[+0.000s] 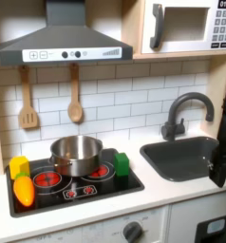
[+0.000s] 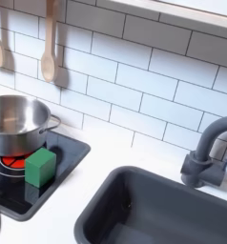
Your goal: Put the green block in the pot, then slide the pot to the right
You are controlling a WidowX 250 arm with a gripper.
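At the stovetop's rear edge: round shiny silver metal pot (image 1: 77, 155) (image 2: 17, 122), upright, wide mouth up, sitting between the two red burners; nothing visible inside it.
green block: small bright green blocky toy piece (image 1: 121, 164) (image 2: 40, 166), upright on the black stovetop (image 1: 110, 187) (image 2: 72, 154) near its right edge in the first exterior view, just beside the pot's wall, not in the pot.
yellow block: small yellow toy piece (image 1: 19, 166) at the stovetop's left edge in the first exterior view.
orange toy: carrot-like orange piece (image 1: 25, 191) just in front of the yellow block, near the front-left corner.
sink: dark grey sink basin (image 1: 186, 161) (image 2: 125, 200) set in the white counter, with a dark grey arched faucet (image 1: 186, 109) (image 2: 209, 152) at its back edge.
wall: two wooden utensils, slotted spatula (image 1: 28, 100) and spoon (image 1: 75, 95) (image 2: 50, 43), hanging on white tile.
arm pose: black arm part (image 1: 222, 157) at the first exterior view's right edge, over the sink's right end, well apart from pot and block.
gripper: cannot tell whether the pincer is open or closed; it's cut off by the edge.
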